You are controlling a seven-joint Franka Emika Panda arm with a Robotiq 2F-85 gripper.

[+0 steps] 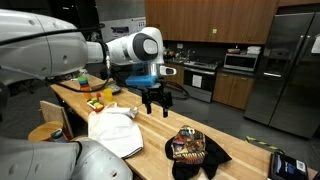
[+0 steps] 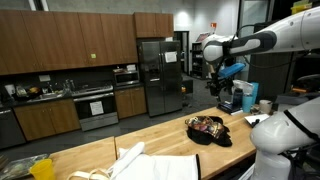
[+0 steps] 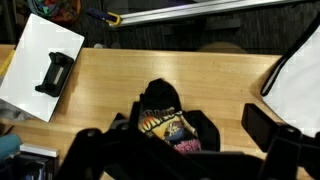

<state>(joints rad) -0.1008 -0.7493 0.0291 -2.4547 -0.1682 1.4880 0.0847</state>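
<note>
While the gripper (image 1: 153,101) hangs above the wooden counter (image 1: 160,128), its fingers (image 3: 268,125) stand spread wide with nothing between them. The crumpled black printed garment (image 3: 170,125) lies on the counter below, apart from the fingers and framed between them in the wrist view. A white cloth (image 1: 115,130) lies near the garment, on its left in an exterior view.
</note>
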